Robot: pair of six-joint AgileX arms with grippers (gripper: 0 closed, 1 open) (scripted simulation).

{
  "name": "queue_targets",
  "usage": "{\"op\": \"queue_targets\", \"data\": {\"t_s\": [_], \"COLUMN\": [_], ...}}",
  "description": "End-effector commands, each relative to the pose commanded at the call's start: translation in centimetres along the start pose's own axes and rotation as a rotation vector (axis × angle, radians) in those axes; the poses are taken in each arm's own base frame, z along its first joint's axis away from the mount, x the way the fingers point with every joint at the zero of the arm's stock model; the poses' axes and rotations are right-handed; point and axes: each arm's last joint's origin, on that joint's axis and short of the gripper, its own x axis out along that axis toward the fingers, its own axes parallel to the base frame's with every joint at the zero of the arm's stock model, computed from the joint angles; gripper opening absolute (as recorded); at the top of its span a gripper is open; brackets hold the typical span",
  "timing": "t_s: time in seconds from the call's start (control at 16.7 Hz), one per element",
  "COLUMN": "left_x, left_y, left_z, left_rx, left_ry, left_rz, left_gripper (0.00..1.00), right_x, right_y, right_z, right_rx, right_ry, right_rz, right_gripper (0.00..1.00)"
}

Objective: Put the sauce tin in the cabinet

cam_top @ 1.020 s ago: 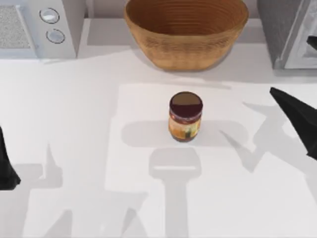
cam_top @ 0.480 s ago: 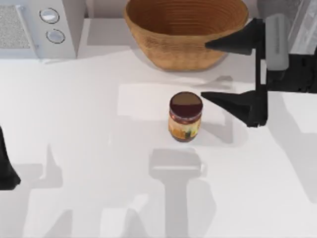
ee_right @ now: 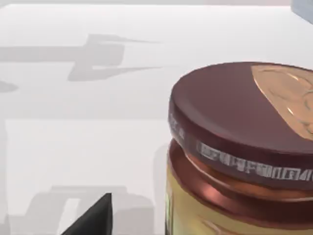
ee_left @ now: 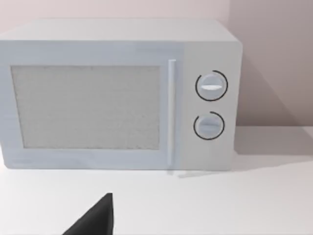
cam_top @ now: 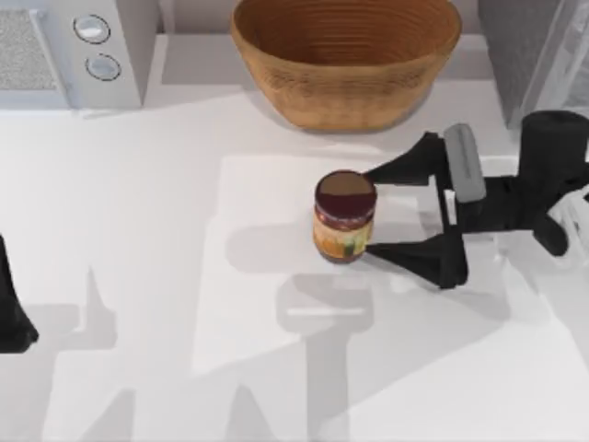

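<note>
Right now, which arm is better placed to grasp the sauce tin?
Right. The right gripper is open at the sauce tin, in front of the basket; the left gripper is parked at the table's left edge.

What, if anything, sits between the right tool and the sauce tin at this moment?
Nothing visible does. The right tool is open at the right side of the sauce tin, one finger behind it and one in front, with bare table around. The basket stands farther back, out of the way. The left tool is parked at the left edge.
</note>
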Motion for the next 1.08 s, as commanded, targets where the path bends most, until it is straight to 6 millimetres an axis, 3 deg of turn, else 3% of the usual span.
{"op": "queue_targets", "data": {"t_s": [0.18, 0.6, 1.08], "left_x": [0.0, 0.0, 0.0], "left_y": [0.0, 0.0, 0.0], "left_z": [0.0, 0.0, 0.0], "left_rx": [0.000, 0.000, 0.000], "left_ry": [0.000, 0.000, 0.000], "left_rz": [0.000, 0.000, 0.000], "left_gripper": [1.00, 1.00, 1.00], "right_x": [-0.2, 0.3, 5.8], "right_y": [-0.2, -0.2, -0.2], "right_z": [-1.8, -1.8, -1.8], "right_rx": [0.017, 0.019, 0.017], "right_ry": [-0.001, 0.000, -0.001], "right_rz": [0.007, 0.010, 0.007], "right_gripper": [1.00, 1.00, 1.00]}}
